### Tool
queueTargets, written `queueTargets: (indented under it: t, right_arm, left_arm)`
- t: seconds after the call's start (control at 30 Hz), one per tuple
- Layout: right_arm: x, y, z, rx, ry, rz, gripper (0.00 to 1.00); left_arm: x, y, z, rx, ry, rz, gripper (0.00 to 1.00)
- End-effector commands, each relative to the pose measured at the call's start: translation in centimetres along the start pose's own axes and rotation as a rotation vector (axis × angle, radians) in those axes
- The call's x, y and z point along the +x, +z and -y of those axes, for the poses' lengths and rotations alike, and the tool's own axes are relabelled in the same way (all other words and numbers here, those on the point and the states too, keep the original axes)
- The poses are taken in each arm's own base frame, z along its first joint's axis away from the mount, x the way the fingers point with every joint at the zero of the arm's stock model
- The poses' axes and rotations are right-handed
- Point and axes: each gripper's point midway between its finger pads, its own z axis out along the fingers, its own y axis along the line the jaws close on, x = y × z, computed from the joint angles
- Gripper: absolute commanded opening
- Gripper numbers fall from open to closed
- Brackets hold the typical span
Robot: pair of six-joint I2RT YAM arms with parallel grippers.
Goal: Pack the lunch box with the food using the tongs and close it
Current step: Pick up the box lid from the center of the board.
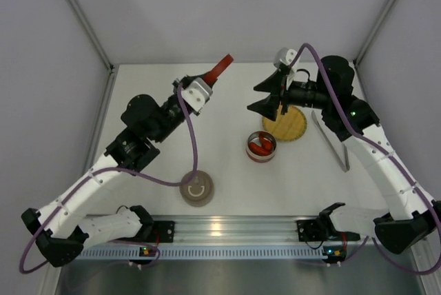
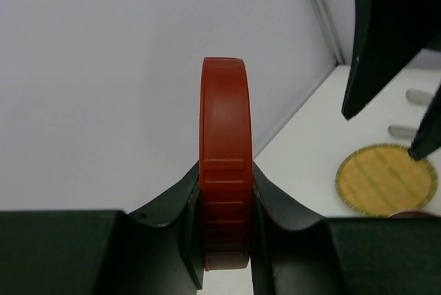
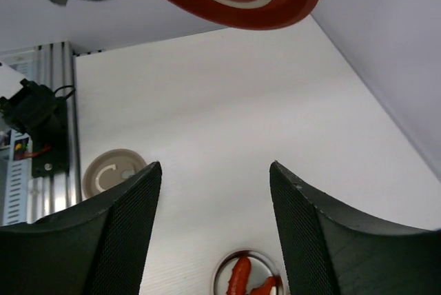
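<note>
My left gripper [image 1: 209,80] is shut on a round red lid [image 1: 221,67], held on edge above the back of the table. In the left wrist view the lid [image 2: 224,123] stands upright between the jaws of that gripper [image 2: 225,191]. The lunch box [image 1: 251,151], a small round tin, sits mid-table with red food [image 1: 260,147] inside. My right gripper [image 1: 260,97] hangs open and empty above and just behind it. In its wrist view the right gripper [image 3: 215,171] shows the tin's rim [image 3: 222,271] and food [image 3: 239,276] below. The tongs [image 1: 332,141] lie on the table at the right.
A yellow woven plate [image 1: 289,127] lies right behind the tin, partly under the right gripper. A beige round lid [image 1: 197,189] rests near the front rail. White walls close in the table at the back and both sides.
</note>
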Motion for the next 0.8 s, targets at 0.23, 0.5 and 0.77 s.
queueTargets:
  t: [0.23, 0.5, 0.77]
  right_arm:
    - [-5.7, -1.1, -2.5, -0.071, -0.087, 0.164, 0.99]
    - [-9.0, -0.3, -4.2, -0.226, 0.262, 0.259, 1.0]
    - [-6.4, 2.5, -1.3, -0.189, 0.495, 0.233, 0.99]
  left_arm:
    - [-2.7, 0.9, -0.2, 0.104, -0.645, 0.03, 0.0]
    - [-2.1, 1.4, 2.6, 0.22, -0.808, -0.004, 0.0]
    - [-0.6, 1.8, 2.9, 0.232, -0.868, -0.08, 0.0]
